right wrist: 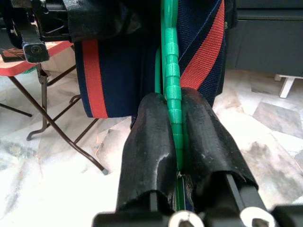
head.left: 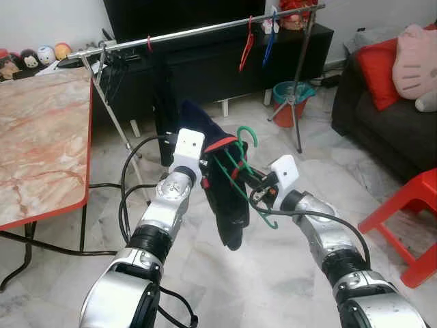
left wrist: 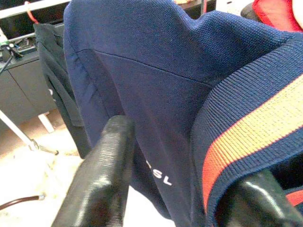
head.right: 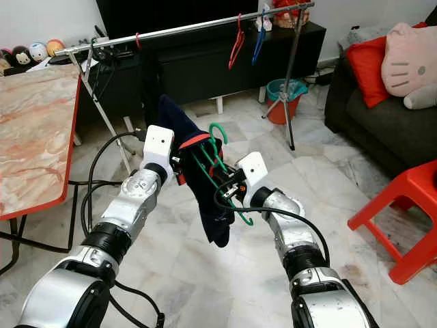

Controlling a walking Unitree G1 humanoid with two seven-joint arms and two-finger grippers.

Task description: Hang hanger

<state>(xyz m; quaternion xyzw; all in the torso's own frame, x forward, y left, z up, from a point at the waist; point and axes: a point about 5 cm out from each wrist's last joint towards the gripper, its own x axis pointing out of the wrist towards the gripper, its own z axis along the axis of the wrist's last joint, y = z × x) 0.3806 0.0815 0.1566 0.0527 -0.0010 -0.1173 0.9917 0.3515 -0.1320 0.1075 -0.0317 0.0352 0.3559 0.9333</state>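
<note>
A green hanger is only partly in a navy garment with red stripes, held at chest height between my two arms. My right gripper is shut on the hanger's green bar, and appears in the left eye view as well. My left gripper is at the garment's red-striped band. In the left wrist view its fingers stand apart, with the navy cloth across the gap and the band against one finger. The metal clothes rail runs across the back, above and beyond the hanger.
A red hanger and a blue hanger hang on the rail. A marble table stands at left, with cables on the floor. A red bucket with a teal liner, a dark sofa and a red stool are on the right.
</note>
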